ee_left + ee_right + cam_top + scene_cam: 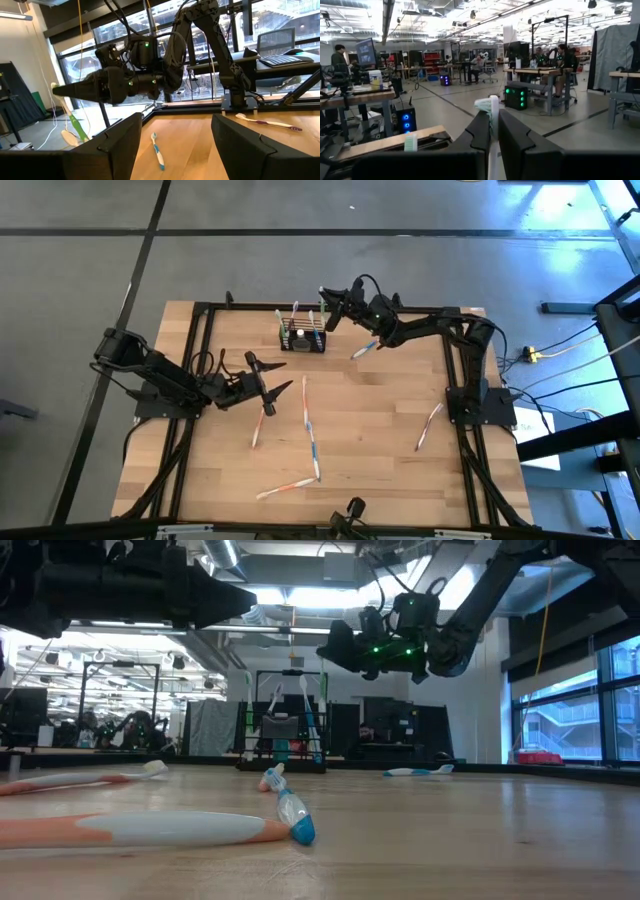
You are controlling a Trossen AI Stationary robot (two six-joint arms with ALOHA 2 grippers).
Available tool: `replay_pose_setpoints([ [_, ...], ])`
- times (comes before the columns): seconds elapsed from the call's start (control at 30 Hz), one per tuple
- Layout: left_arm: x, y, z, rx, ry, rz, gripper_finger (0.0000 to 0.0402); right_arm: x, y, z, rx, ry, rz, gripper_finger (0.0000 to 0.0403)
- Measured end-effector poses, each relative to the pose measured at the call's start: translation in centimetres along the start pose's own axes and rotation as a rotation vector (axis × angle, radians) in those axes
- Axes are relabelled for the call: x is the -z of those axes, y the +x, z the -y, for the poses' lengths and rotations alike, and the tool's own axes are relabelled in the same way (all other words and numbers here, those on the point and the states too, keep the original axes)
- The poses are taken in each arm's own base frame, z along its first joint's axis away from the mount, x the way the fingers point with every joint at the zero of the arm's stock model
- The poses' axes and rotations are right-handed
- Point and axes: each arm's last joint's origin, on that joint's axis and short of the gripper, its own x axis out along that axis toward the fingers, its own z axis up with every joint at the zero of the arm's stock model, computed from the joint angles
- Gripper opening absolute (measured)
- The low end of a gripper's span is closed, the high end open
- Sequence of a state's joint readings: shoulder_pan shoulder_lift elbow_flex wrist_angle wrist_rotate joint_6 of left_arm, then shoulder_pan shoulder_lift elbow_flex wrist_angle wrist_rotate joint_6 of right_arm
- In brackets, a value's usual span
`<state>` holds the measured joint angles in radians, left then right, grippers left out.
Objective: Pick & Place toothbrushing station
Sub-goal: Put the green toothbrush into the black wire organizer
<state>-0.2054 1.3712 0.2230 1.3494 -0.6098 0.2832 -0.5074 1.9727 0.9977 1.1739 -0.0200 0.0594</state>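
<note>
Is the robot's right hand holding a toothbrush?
Yes, in the right wrist view the right hand is shut on a toothbrush, whose bristled head sticks up between its fingers.

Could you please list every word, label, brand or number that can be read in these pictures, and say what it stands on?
No text can be read in any view.
Small black wire-mesh basket: no label visible.
Thin white toothbrushes with orange and blue grips, lying on the wooden table: any brand marks are too small to read.
White toothbrush gripped in the right gripper: blurred, no print legible.
Monitor screens in the room behind: too far and blurred to read.
</note>
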Motion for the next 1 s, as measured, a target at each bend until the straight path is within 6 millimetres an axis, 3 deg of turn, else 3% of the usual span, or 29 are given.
replay_pose_setpoints([
  [0.33, 0.0, 0.0, 0.0, 0.0, 0.0, 0.0, 0.0237, 2.3, 0.0, -0.3, -0.009, 0.005, -0.037, 0.0025],
  [1.0, 0.0, 0.0, 0.0, 0.0, 0.0, 0.0, 0.0237, 2.8, 0.0, -1.1, 0.004, 0.02, -0.064, 0.0027],
])
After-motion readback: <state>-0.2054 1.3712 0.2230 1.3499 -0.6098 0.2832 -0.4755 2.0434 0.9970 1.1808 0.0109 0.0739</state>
